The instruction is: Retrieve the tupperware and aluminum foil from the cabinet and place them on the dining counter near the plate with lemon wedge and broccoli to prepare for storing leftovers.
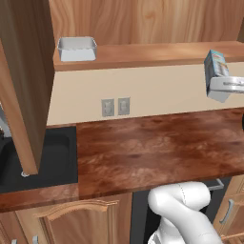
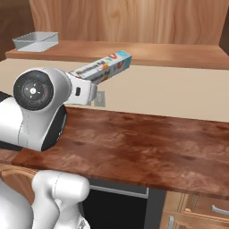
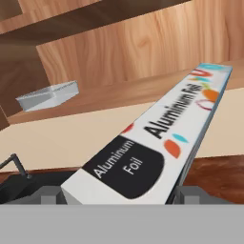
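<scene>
Between my fingertips, at 6 o'clock in the hand view, I have the aluminum foil (image 3: pixel 162 133) clamped at its near end, the gripper (image 3: pixel 116 194) closed around the box, which runs out toward 1 o'clock. It hangs in the air above the wall counter (image 2: pixel 143 143), clear of the cabinet (image 1: pixel 152 52) shelf. I see the tupperware (image 1: pixel 76 49) on that shelf at 10 o'clock, well apart from the box.
</scene>
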